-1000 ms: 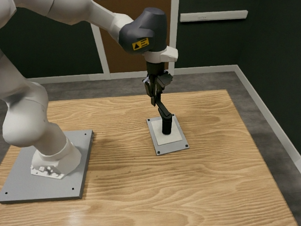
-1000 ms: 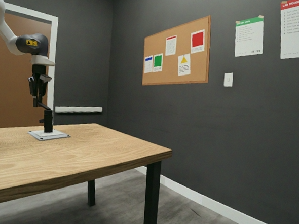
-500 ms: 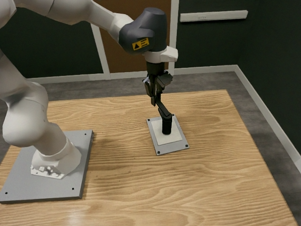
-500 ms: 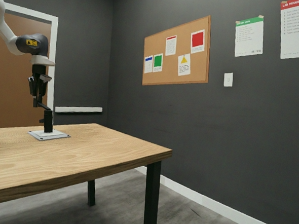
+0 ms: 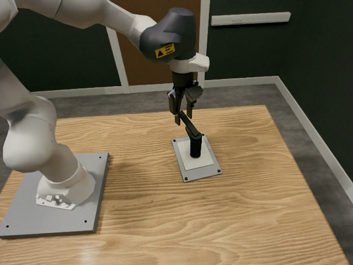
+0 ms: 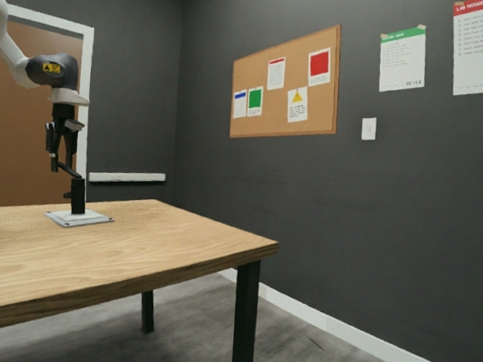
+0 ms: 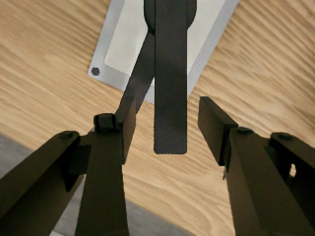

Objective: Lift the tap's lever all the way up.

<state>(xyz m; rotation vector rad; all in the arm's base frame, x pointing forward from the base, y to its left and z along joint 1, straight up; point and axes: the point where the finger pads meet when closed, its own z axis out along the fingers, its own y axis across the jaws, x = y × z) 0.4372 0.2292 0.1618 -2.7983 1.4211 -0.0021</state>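
The black tap (image 5: 196, 147) stands upright on a small grey and white plate (image 5: 196, 159) in the middle of the wooden table. Its flat lever (image 5: 188, 125) slants up and away from the tap's top. My gripper (image 5: 183, 118) points straight down over the lever's free end. In the wrist view the lever (image 7: 170, 98) lies between the two fingers of the gripper (image 7: 169, 130), with a gap on each side, so the fingers are open and not touching it. From the side view the lever (image 6: 66, 168) is raised at an angle above the tap (image 6: 78, 196).
My arm's grey base plate (image 5: 54, 196) sits at the table's left front. The table's far edge lies just behind the tap, with a door and a wall rail (image 5: 250, 18) beyond.
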